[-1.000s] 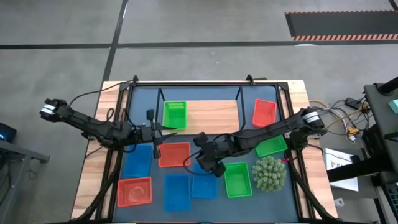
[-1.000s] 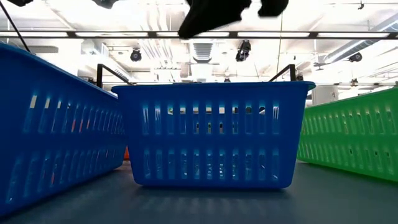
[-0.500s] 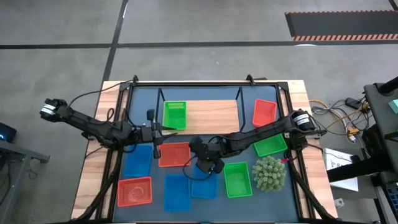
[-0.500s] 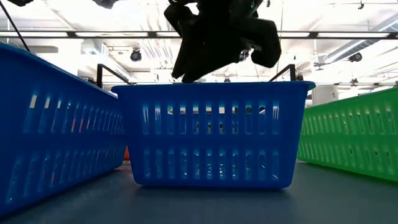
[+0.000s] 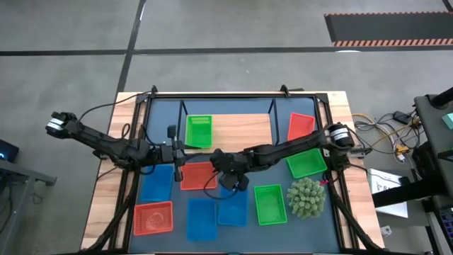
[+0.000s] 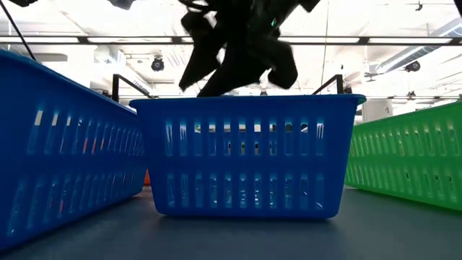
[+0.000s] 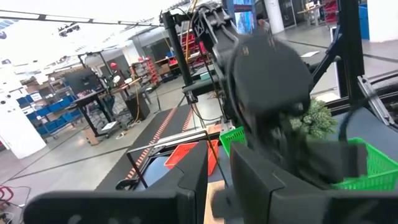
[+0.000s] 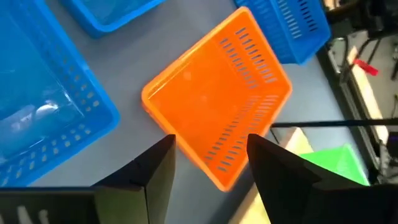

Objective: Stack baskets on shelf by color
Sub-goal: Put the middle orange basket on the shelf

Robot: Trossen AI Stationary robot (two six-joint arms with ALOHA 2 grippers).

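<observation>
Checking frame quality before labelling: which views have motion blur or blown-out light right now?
Low view: the right gripper is a smeared dark silhouette against bright ceiling lights; the blue perforated plastic basket is sharp. Left wrist view: the right arm close in front is blurred, the room behind overexposed. Right wrist view: the orange-red perforated basket is slightly soft. High view: evenly lit, sharp.
</observation>
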